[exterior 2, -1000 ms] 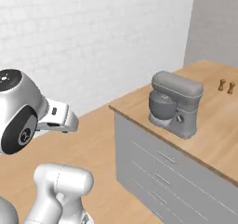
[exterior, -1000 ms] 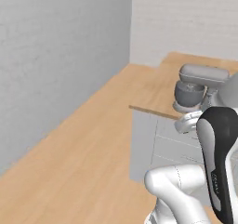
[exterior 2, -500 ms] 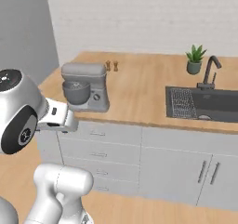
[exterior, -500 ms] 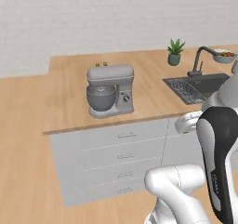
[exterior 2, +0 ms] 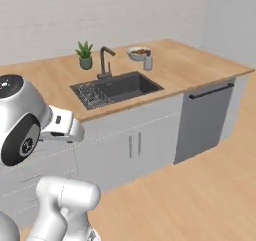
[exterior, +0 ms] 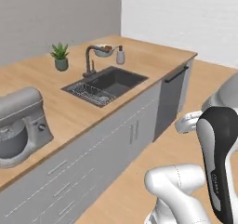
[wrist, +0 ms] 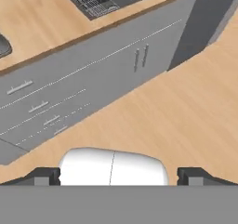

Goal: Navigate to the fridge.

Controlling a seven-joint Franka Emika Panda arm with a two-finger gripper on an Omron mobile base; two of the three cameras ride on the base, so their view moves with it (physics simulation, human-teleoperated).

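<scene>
The fridge is out of view. In the hand view my gripper (wrist: 118, 176) points down at the wooden floor in front of the grey cabinets. Its two dark fingertips (wrist: 46, 175) stand far apart, so it is open and holds nothing. The arm's white hand (exterior: 188, 122) hangs folded close to the base, away from the counter.
A wooden counter (exterior 2: 185, 65) on grey cabinets runs across ahead. It holds a sink (exterior 2: 117, 86) with a dark faucet (exterior 2: 105, 60), a potted plant (exterior 2: 84, 54), a bowl (exterior 2: 138, 52) and a stand mixer (exterior: 18, 125). A dark dishwasher panel (exterior 2: 205, 117) sits at its end. Wooden floor (exterior 2: 200, 190) lies open to the right.
The whole picture has shifted: the base has turned right along the counter. The mixer has slid to the left edge, and the sink and dishwasher have come into view.
</scene>
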